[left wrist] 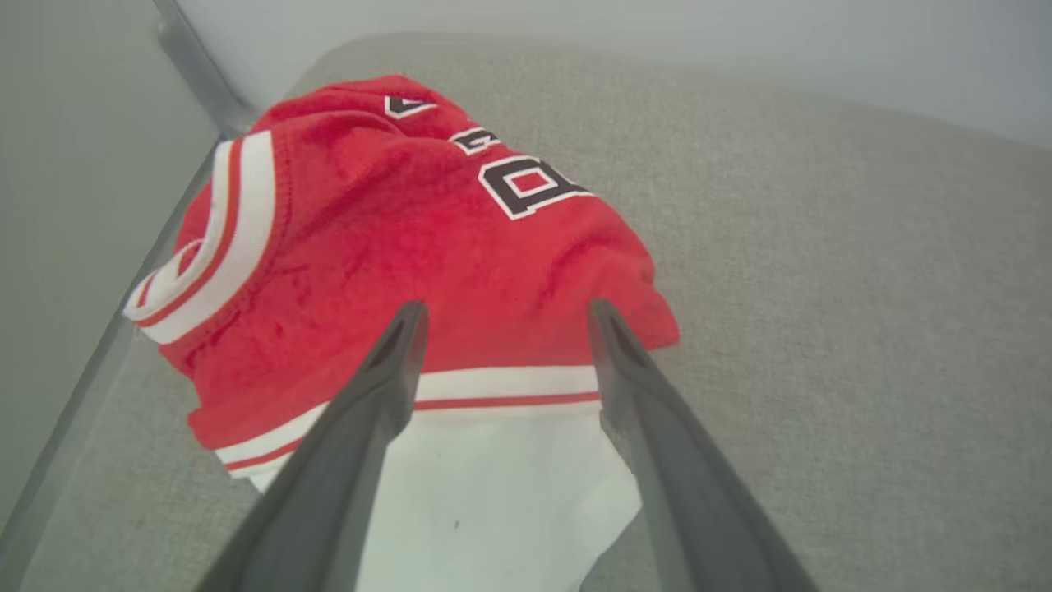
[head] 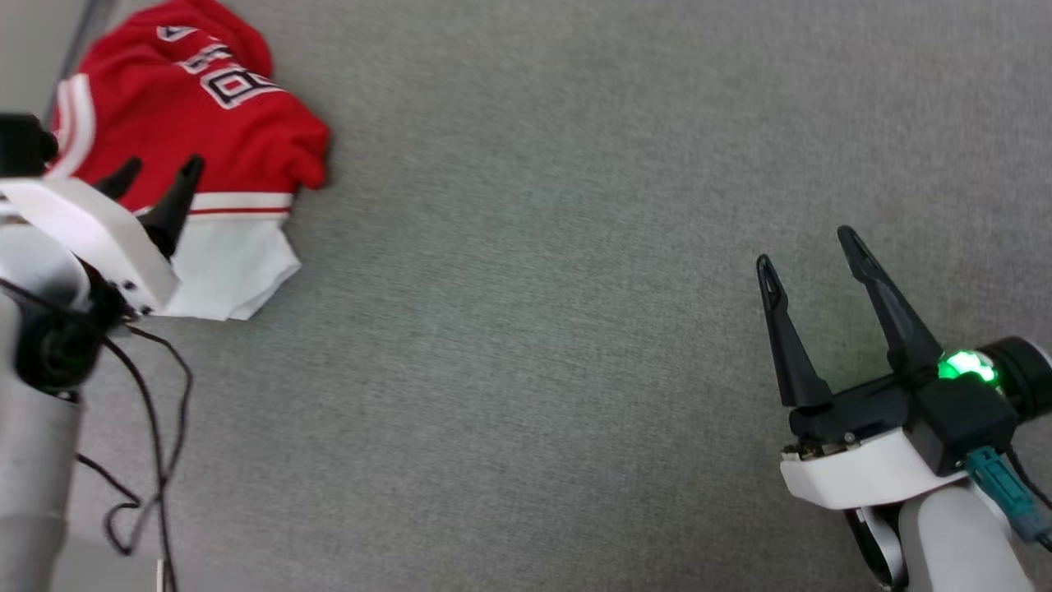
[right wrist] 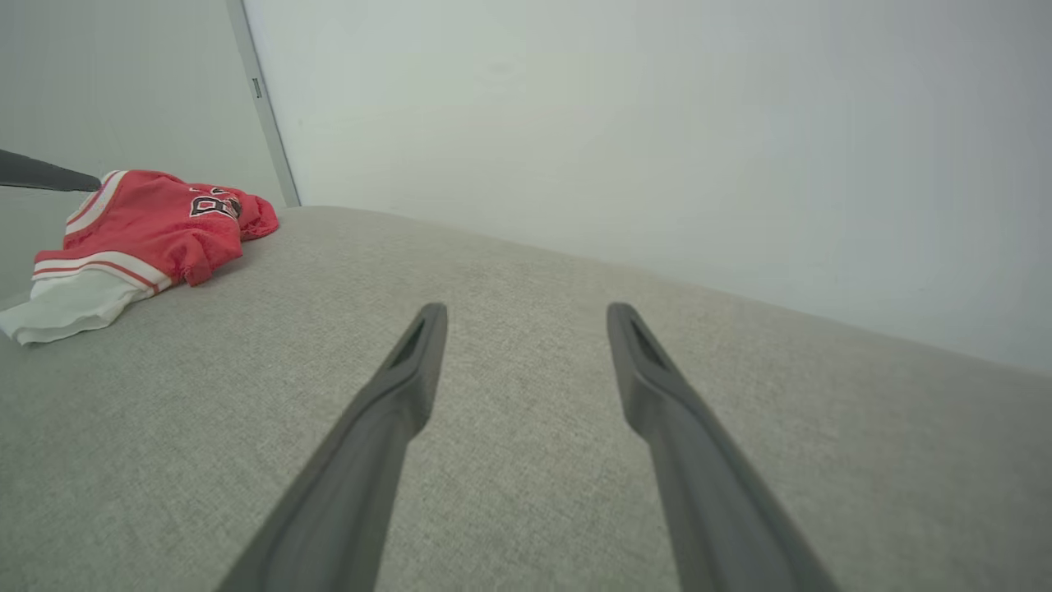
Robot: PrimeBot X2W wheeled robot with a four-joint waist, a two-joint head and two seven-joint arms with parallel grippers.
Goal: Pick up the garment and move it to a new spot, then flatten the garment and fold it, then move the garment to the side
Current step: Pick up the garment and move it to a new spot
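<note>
Looking down from the head, we see the shirt (head: pixel 205 115) lying crumpled in the far left corner of the grey cloth-covered table (head: pixel 534 288). Its red body is bunched up, with part of the black, white-edged lettering facing up. A white sleeve spreads out flat toward us below a red-and-white striped band.

Our left claw (head: pixel 163 164) sits at the near edge of the shirt with its two dark fingers spread apart and nothing between them. From the left wrist, the left claw (left wrist: pixel 505 306) reaches across the white sleeve, and its tips lie over the striped band and the red cloth of the shirt (left wrist: pixel 394 247). We cannot tell whether the tips touch the fabric.

Our right claw (head: pixel 805 247) is well apart from the shirt, at the lower right, over bare table. It is also spread wide and empty, and a green light (head: pixel 966 366) glows at its wrist. From the right wrist, the right claw (right wrist: pixel 528 308) points along the table toward a pale wall (right wrist: pixel 657 123), with the shirt (right wrist: pixel 148 226) far off to the upper left. A thin black cable (head: pixel 156 427) dangles beside the left arm.
</note>
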